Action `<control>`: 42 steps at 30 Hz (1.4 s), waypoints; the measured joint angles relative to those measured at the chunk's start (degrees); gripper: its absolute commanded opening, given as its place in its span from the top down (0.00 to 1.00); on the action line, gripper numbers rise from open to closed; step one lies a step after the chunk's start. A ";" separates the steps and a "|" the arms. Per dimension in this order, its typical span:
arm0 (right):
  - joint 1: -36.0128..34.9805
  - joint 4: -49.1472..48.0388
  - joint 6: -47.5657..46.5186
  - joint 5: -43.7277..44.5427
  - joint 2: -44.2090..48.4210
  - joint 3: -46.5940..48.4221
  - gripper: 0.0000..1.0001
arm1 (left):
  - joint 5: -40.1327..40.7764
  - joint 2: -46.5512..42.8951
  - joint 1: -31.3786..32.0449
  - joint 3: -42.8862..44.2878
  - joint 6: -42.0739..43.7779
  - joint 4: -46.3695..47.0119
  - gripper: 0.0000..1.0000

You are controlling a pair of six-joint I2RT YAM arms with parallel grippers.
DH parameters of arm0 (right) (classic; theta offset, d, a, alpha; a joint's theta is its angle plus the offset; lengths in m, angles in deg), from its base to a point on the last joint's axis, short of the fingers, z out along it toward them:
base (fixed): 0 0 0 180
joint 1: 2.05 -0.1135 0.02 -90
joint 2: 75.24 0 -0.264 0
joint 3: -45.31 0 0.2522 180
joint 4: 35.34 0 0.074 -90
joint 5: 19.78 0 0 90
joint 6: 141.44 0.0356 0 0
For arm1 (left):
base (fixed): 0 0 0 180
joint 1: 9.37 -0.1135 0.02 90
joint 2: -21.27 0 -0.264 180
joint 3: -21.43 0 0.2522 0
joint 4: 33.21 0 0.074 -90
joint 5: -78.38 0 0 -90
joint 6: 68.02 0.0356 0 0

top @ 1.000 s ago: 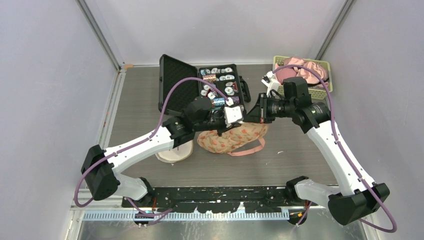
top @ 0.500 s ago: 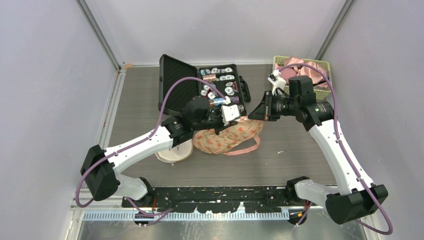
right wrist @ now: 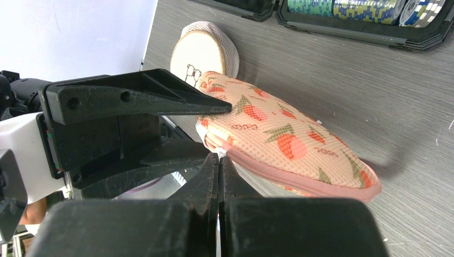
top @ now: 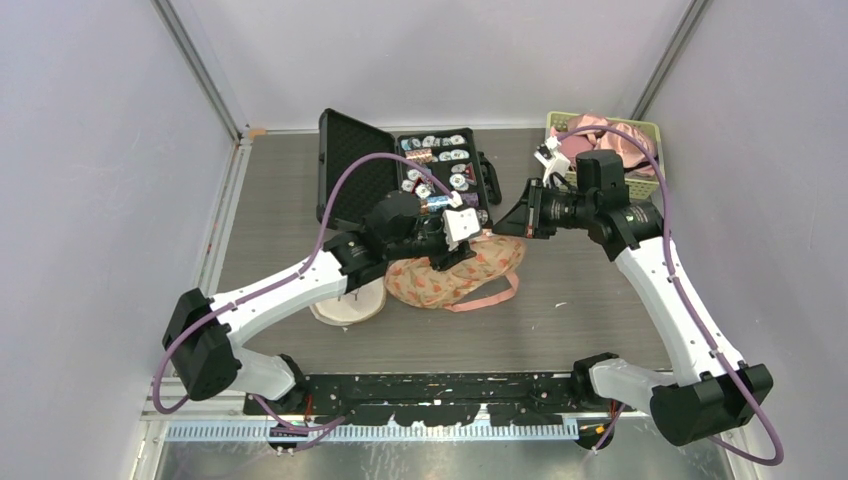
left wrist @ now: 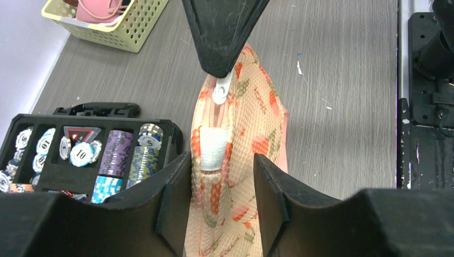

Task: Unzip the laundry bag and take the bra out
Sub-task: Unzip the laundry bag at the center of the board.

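The laundry bag (top: 455,272) lies at mid-table, just at 6 o'clock of the open chip case (top: 350,165). Its zip looks closed along all the seam that shows, so little of the task seems done. The right gripper (right wrist: 219,160), at the bag's 2 o'clock end, is pressed together on the white zip pull (left wrist: 220,92). The left gripper (left wrist: 220,158) stands spread astride the bag's 12 o'clock edge. No bra shows; opening the zip and taking it out are left.
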 measured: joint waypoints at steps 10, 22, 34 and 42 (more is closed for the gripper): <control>0.00 -2.19 0.98 -0.66 -1.05 -0.70 1.00 | -0.57 3.87 -0.09 3.48 -1.60 -0.13 0.80; 0.07 -3.45 1.03 -2.03 -1.40 -2.25 0.94 | -1.44 3.91 -0.35 4.04 -4.26 -0.26 1.00; 0.24 -4.70 1.68 -3.58 -1.66 -2.84 0.91 | -1.40 3.91 -0.37 4.04 -5.75 -0.24 1.00; 0.26 -4.76 1.79 -3.74 -1.66 -3.80 0.88 | -1.42 3.91 -0.37 4.11 -6.45 -0.26 1.00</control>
